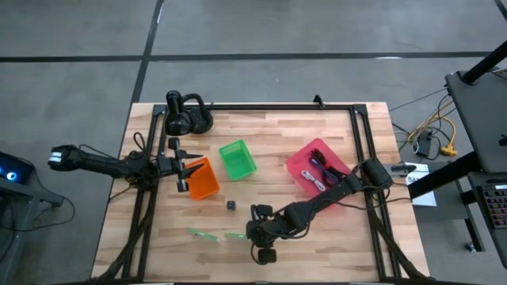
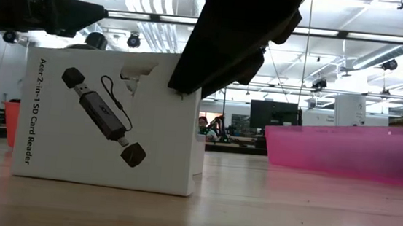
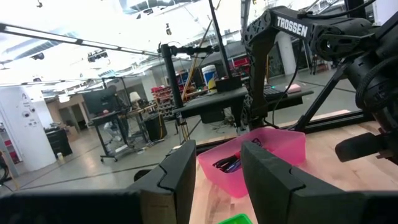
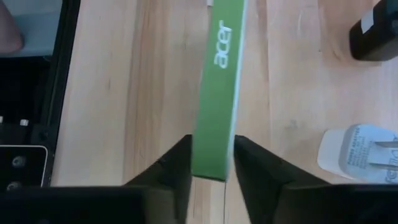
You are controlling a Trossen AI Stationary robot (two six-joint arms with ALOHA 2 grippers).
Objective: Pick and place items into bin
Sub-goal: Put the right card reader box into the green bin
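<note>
The left gripper [image 1: 181, 168] hangs over the left part of the wooden surface [image 1: 317, 237], at the rim of the orange bin [image 1: 203, 179]; in its wrist view the two fingers [image 3: 176, 180] stand a narrow gap apart with nothing between them. Behind it, at the far left corner, sits the black desk lamp [image 1: 187, 115]. Next along is the green bin [image 1: 237, 159], and in front of it a tiny black cube [image 1: 230, 205] lies alone on the wood. Nearer the front edge stand two thin green-edged boxes [image 1: 212, 234], upright and close together.

The right gripper [image 1: 258, 230] is down at the front middle of the surface, just right of the boxes. Its wrist view shows the jaws closed against both faces of a green-edged card-reader box [image 4: 218, 93] — the low view shows the same box [image 2: 106, 119] standing upright on the wood. A white plug adapter [image 4: 356, 154] and a dark object [image 4: 375, 37] lie near it.

Farther right is the pink bin [image 1: 317, 168], holding dark cables and a bundled purple-blue one [image 1: 318, 161].
</note>
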